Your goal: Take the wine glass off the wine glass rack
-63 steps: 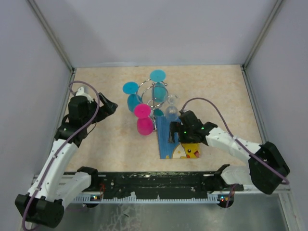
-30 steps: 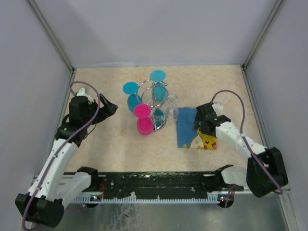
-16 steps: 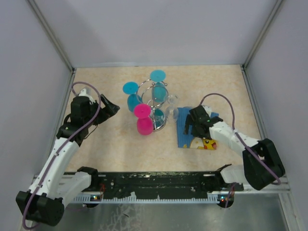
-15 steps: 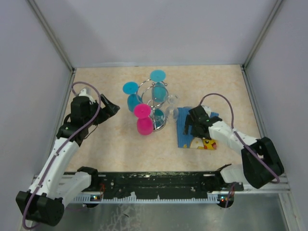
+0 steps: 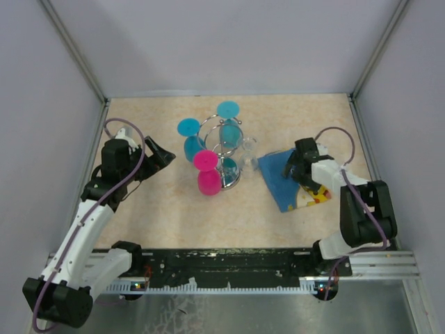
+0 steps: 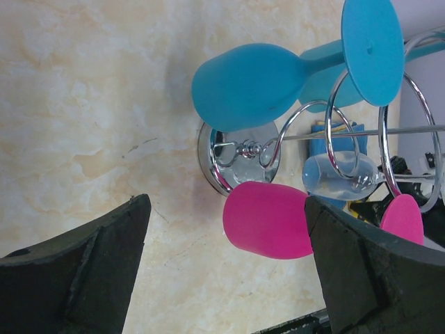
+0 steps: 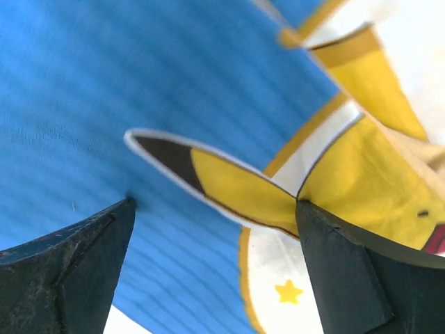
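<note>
Wine glass in pink (image 5: 207, 179) hung foot-up on the rack (image 5: 232, 179), on its near-left side, directly right of the left gripper (image 5: 164, 154), which pointed at it, wide open and empty. Right gripper (image 5: 297, 165), also spread and empty, faced down over the blue cloth (image 5: 279, 182).

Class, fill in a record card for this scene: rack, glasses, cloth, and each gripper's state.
Rack: chrome wine glass rack, upright on table
Glasses at rack: pink glass, left blue glass, far blue glass, clear glass
Cloth: blue printed cloth, right of rack
Left gripper: open, facing rack, holding nothing
Right gripper: open, over cloth
</note>
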`<state>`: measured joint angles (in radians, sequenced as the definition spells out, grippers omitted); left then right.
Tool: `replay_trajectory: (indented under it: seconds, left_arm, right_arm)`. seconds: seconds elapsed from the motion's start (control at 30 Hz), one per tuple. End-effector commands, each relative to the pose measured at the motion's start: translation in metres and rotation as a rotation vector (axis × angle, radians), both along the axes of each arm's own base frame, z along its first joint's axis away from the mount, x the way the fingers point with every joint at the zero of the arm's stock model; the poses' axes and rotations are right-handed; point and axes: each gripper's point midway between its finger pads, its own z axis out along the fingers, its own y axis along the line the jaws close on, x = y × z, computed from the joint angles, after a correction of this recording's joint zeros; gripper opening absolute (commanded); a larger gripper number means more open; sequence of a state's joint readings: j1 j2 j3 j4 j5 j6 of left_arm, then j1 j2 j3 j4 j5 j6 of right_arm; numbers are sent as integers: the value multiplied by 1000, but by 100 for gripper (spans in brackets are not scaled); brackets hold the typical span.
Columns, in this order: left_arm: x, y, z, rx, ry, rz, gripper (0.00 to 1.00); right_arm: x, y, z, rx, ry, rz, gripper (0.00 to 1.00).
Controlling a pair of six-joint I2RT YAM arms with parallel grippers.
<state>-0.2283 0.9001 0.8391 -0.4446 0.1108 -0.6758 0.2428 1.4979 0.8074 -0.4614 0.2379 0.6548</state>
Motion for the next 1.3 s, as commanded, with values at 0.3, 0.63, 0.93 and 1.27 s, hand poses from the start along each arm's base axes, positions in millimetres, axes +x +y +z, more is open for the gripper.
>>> replay_trajectory:
  seconds: [0.3,0.63,0.93,1.27]
  left_arm:
    - [-2,-5,21,-36,-51,-24,97]
    - [-4,-4,14,-31,-39,-19,97]
    - [-2,-14,16,-79,-43,-54,97]
    - [-6,-7,21,-55,-55,-29,97]
  right_arm:
    - [26,-144,3,-256,155,-325,99]
    - [38,-17,91,94,-313,79,99]
    - [25,29,66,261,-181,305,99]
    - [29,36,34,307,-48,307,99]
